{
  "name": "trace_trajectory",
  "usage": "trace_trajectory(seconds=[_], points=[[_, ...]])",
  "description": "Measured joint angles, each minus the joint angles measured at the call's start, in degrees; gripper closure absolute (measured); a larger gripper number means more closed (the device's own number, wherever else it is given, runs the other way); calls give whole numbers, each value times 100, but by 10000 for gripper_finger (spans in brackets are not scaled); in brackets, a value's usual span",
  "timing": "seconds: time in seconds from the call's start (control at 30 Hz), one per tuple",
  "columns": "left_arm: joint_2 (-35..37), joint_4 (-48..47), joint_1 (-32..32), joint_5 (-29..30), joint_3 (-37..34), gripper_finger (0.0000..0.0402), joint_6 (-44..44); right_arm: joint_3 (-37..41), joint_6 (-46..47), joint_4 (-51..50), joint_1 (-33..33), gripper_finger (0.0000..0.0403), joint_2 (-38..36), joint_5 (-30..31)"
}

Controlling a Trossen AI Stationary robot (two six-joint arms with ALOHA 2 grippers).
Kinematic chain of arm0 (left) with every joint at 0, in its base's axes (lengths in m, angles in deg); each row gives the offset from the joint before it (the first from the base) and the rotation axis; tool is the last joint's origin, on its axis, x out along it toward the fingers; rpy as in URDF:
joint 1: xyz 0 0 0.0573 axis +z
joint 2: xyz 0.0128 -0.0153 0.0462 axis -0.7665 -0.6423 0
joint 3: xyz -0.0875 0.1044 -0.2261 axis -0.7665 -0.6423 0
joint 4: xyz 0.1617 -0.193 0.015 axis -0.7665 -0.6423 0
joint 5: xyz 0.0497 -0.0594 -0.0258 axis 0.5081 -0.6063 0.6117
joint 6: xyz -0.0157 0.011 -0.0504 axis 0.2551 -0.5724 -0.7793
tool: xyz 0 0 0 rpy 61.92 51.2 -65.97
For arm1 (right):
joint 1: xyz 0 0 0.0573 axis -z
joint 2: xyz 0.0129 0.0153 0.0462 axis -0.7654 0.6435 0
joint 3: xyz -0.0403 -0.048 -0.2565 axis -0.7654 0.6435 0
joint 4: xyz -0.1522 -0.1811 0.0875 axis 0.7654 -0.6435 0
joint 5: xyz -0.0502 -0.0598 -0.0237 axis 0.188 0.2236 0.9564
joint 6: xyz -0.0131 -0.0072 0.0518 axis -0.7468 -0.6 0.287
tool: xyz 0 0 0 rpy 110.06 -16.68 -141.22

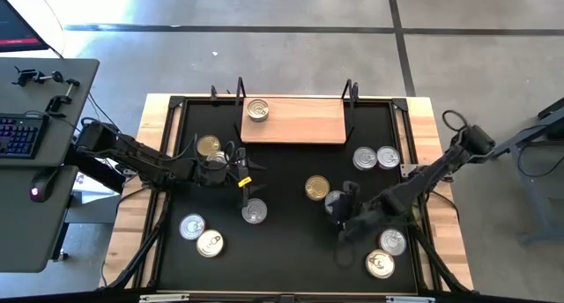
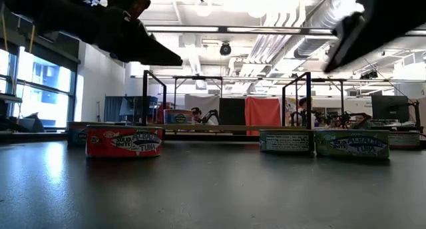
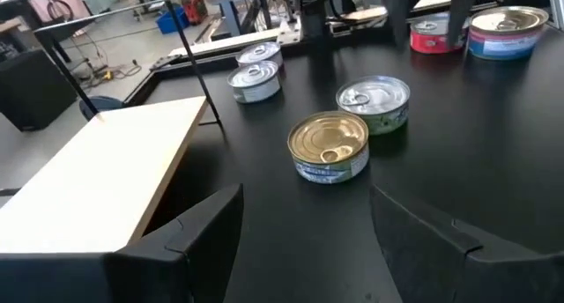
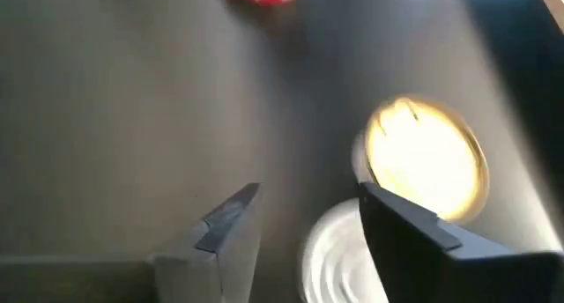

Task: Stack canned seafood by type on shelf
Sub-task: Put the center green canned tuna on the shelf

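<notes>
The shelf (image 1: 295,120) — a pale wood board on black wire posts — serves as the anchor here. One silver-lidded tin (image 1: 257,110) sits on its left end, probably the start of a stack; the rest of the board is bare. The other tins lie loose on the black mat (image 1: 282,250) in front of the shelf: a gold-lidded tin (image 1: 317,188) near the middle, a silver pair (image 1: 375,158) off the shelf's right corner, more towards the near edge. The left gripper (image 1: 236,166) hovers just off the shelf's front-left corner, fingers spread and empty. The right gripper (image 1: 342,206) hangs low beyond the gold tin, fingers parted and holding nothing — likely lining up on a tin beneath.
</notes>
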Motion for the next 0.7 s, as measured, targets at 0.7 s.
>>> trace_trajectory(seconds=[0.7], points=[[-4,382,87,-24,2,166,46,292,400,16,-484,364,1956,1304]])
